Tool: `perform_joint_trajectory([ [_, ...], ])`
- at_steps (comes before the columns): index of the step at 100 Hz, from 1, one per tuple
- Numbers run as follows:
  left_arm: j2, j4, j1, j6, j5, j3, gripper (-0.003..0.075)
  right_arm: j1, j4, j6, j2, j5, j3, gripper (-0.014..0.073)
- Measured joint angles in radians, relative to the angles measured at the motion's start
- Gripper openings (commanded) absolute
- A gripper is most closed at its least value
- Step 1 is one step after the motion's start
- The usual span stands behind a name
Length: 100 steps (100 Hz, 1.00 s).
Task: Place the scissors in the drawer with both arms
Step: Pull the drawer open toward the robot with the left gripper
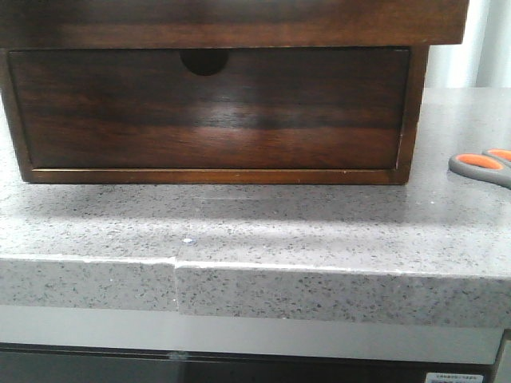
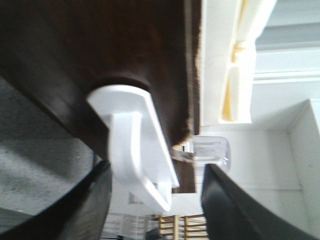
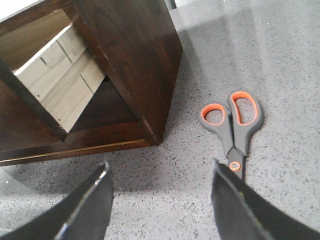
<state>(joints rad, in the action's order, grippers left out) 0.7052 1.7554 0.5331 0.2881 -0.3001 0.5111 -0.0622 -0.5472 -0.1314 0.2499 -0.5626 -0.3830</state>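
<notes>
Scissors (image 1: 484,165) lie flat on the grey counter (image 1: 239,219), far right in front view, well apart from the wooden cabinet (image 1: 215,112); no arms visible there. Left wrist view: left gripper (image 2: 155,200) angled close at the drawer (image 2: 100,60), fingers spread wide w/ the white handle (image 2: 137,145) between them, contact unclear. Right wrist view: right gripper (image 3: 162,200) hovers over counter, wide open, holding nothing; scissors just beyond its finger (image 3: 240,210), beside the cabinet corner.

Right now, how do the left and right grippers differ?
Left gripper straddles the white handle of the drawer; right gripper has only bare countertop between its fingers. Left works at the cabinet; right looks down on the scissors, ungripped. Both are open.
</notes>
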Motion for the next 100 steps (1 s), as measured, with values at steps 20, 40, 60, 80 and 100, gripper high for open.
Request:
perform_joint_trajectory([
  [20,-0.018,0.007,0.004,0.0,-0.027,0.014,0.0449,0.0,0.0,0.0,0.0,0.0,0.0,0.0382],
  [40,-0.054,-0.025,0.005,0.0,-0.042,0.014,0.0368,0.0,0.0,0.0,0.0,0.0,0.0,0.0382],
  [60,-0.154,-0.115,0.005,0.0,-0.019,0.017,0.0049,0.0,0.0,0.0,0.0,-0.015,0.0,0.0382],
  [80,-0.195,-0.327,0.005,0.015,-0.014,0.048,-0.002,0.0,0.0,0.002,0.0,-0.012,-0.004,0.0382],
  [100,-0.196,-0.702,0.005,0.045,-0.06,0.154,-0.002,0.0,0.021,0.002,0.101,-0.014,-0.083,0.0382],
])
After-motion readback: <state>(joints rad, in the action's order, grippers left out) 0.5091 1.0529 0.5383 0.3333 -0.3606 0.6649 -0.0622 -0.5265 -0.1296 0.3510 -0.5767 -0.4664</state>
